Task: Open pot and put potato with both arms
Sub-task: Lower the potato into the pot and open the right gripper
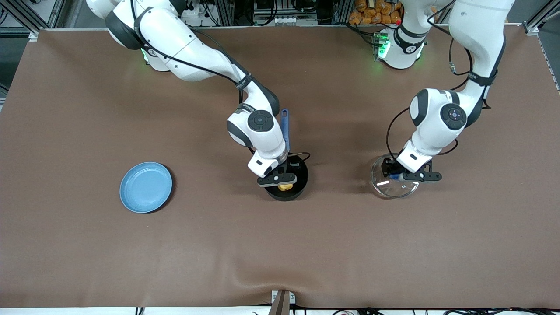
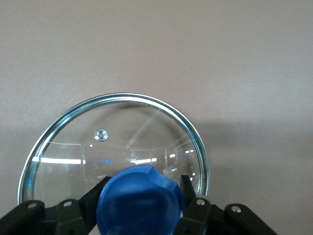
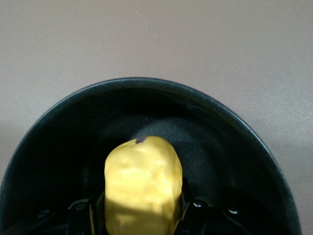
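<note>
Much of the small round black saucepan (image 1: 294,189) is covered in the front view by the right arm's end effector (image 1: 283,183), and only a sliver of the lumpy yellow potato (image 1: 285,187) is seen beneath it. In the right wrist view the potato's lower end is cut off by the picture's edge. The clear glass lid (image 2: 117,147) and its blue knob (image 2: 138,200) are likewise cut off in the left wrist view.

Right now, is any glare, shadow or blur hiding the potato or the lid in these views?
Left wrist view: bright streaks glare across the glass lid, yet its rim and the blue knob read clearly. Right wrist view: the potato is brightly lit and slightly soft against the dark inside of the pot. Front view: even light, but the right gripper covers most of the potato.
</note>
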`<state>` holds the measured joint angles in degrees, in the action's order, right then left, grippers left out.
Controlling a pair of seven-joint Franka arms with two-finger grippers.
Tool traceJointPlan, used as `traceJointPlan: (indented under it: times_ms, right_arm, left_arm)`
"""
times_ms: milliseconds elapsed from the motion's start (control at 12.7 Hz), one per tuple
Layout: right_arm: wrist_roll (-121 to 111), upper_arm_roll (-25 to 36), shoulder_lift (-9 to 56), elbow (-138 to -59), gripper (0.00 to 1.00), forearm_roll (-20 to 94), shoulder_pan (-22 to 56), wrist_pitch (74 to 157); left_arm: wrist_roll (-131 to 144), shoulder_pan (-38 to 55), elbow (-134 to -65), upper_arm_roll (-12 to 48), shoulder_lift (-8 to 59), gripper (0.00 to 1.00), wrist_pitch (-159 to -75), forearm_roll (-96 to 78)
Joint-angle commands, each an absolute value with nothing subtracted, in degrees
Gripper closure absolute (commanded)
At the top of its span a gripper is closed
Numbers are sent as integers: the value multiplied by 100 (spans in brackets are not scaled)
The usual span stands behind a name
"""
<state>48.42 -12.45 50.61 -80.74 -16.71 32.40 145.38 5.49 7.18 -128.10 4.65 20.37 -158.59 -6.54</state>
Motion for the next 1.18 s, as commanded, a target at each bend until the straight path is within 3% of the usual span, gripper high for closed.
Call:
traceJointPlan:
  times_ms: [0,158,236,315,552,709,788,867,1103]
  right_arm:
    - [4931,-1213,5081,-7884,0,-1758,3261,14476]
    - [4887,-1213,4879,-7936,0,-1749,3199,14397]
    - [4878,-1230,4713,-7954,0,-1740,3191,14127]
    - [4878,-1265,4572,-7919,0,-1740,3190,13732]
    - [4843,-1292,3949,-7945,0,-1714,3190,12871]
    - [4677,-1301,3404,-7963,0,-1653,2972,12177]
    - [4641,-1292,3123,-7963,0,-1522,2858,11738]
    - [4536,-1301,2885,-7963,0,-1425,2595,11316]
    - [3246,-1292,2261,-7972,0,-1371,1971,10434]
  left_arm:
    - [325,642,-12744,519,2284,100,-16180,-782]
    - [325,650,-12744,519,2346,100,-16242,-773]
    - [325,650,-12727,519,2355,52,-16242,-773]
    - [325,659,-12727,519,2355,23,-16242,-756]
    - [325,659,-12727,519,2355,14,-16242,-747]
    - [325,668,-12727,519,2347,14,-16242,-747]
    - [325,677,-12735,519,2286,7,-16225,-747]
    - [377,703,-12727,519,2172,0,-16190,-747]
    - [404,703,-12718,510,1409,0,-15297,-730]
